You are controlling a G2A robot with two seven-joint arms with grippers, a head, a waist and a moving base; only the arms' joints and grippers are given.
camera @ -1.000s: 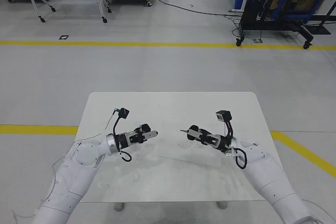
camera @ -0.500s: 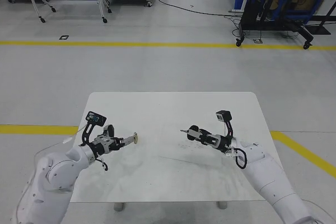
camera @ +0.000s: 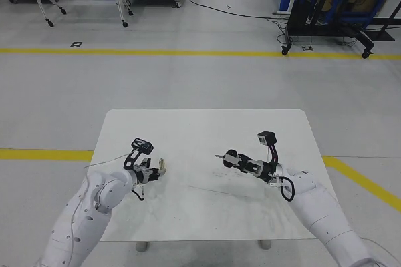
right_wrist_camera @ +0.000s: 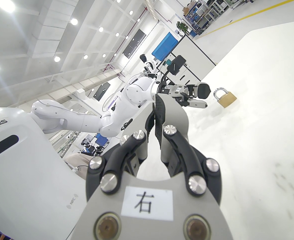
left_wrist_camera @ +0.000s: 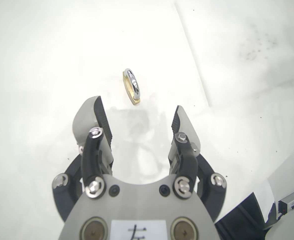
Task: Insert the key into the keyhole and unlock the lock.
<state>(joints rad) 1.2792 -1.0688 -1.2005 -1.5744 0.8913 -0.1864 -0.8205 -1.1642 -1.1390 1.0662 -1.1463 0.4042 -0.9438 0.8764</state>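
The white table (camera: 207,130) carries the work area, with both arms over it from the near edge. The left arm (camera: 97,200) lies over the table's left half, and the right arm (camera: 317,200) lies over the right half. Their ends point toward each other and are well apart. The left gripper (left_wrist_camera: 138,107) is released: its two ribbed fingers (left_wrist_camera: 100,116) are spread wide and hold nothing. They are angled down toward the table surface. The right gripper (right_wrist_camera: 157,99) is raised above the table right of centre. It is clenched, with the finger pads pressed together. In the top view a thin metal sliver, the key (camera: 218,156), projects from the fingertips and points toward the left arm. The padlock (left_wrist_camera: 132,87) is on the table left of centre, just ahead of the left gripper's open fingertips and clear of both. It has a brass body and a silver shackle. It appears to stand on its base with the shackle uppermost. The key and the padlock are well apart, with bare table between them.
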